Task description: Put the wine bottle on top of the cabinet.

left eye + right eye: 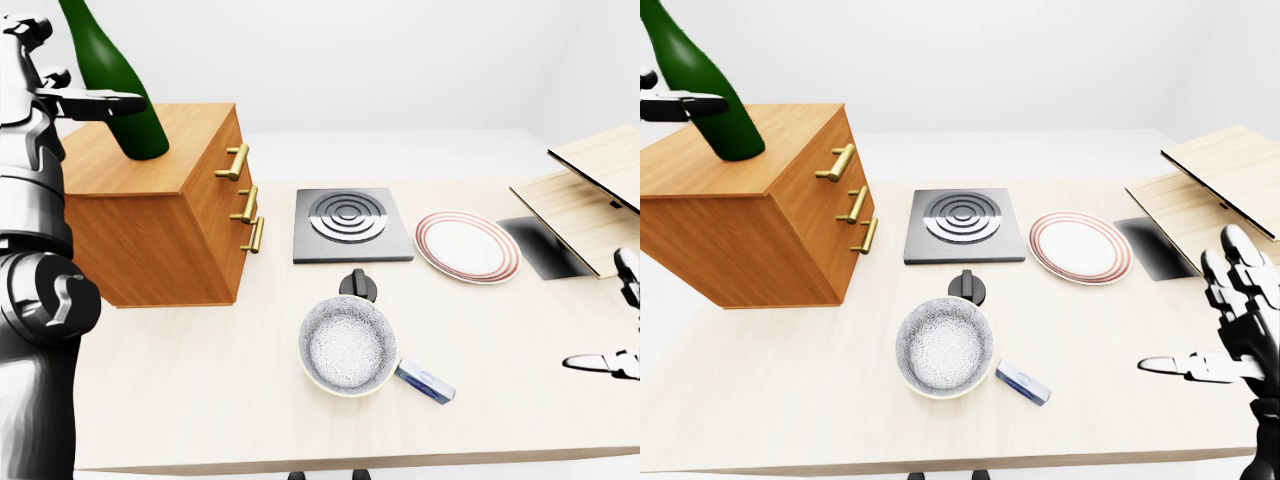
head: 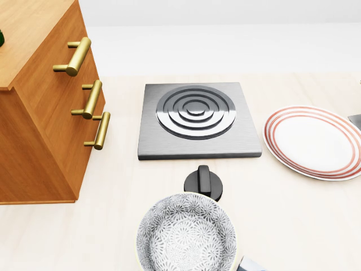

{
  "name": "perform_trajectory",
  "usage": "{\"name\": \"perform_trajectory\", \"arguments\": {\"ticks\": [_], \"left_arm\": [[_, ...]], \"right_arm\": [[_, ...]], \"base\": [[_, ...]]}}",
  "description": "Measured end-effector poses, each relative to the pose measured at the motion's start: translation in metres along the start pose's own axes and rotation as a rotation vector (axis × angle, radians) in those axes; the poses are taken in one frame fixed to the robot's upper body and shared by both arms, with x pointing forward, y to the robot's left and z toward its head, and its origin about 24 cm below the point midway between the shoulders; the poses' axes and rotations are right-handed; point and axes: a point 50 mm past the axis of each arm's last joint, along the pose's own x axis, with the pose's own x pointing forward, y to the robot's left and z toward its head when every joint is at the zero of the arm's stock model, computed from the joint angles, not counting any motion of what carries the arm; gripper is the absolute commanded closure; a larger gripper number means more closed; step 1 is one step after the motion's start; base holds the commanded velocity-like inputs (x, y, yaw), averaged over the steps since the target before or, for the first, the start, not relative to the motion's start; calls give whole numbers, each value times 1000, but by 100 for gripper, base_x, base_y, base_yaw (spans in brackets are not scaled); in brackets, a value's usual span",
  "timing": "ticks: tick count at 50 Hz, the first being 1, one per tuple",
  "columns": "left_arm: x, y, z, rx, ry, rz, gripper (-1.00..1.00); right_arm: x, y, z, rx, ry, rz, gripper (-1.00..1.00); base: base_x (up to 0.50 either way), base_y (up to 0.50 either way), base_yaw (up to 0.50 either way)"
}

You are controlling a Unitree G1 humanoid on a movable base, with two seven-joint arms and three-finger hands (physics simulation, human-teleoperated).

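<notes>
Our left hand [image 1: 70,95] grips the wine bottle [image 1: 115,85], tilted, its base just below our fingers at the cabinet [image 1: 170,215] top (contact unclear). Standing it upright and letting go remain; our right hand [image 1: 1230,330] idles, fingers spread.

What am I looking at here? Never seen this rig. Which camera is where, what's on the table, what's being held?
It is a simulated humanoid robot, seen through three cameras on its own head: two side-by-side eye views and one steeper head view.

On the pale wooden table stand a wooden cabinet with brass handles, a grey hotplate with its black knob, a red-rimmed white plate and a grey patterned bowl.

The left hand grips a tilted dark green wine bottle over the cabinet top. The right hand is open, holding nothing.
</notes>
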Motion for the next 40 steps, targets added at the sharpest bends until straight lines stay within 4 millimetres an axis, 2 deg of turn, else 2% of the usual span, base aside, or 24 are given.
{"name": "perform_trajectory", "arguments": {"ticks": [6, 11, 20, 32, 40], "left_arm": [[0, 9, 6, -24, -16, 24, -75], [0, 17, 15, -50, -38, 46, -73], [-5, 37, 59, -69, -151, 78, -86], [-18, 53, 120, -101, -325, 109, -100], [-25, 52, 137, -125, -411, 113, -100]], "right_arm": [[2, 1, 2, -4, -8, 3, -100], [3, 2, 3, -6, -13, 5, -100], [8, 3, 14, -34, -57, 12, -100], [13, 7, 48, -111, -191, 30, -100], [14, 14, 78, -180, -312, 48, -100]], "base": [[0, 0, 0], [0, 0, 0], [0, 0, 0], [0, 0, 0], [0, 0, 0]]}}
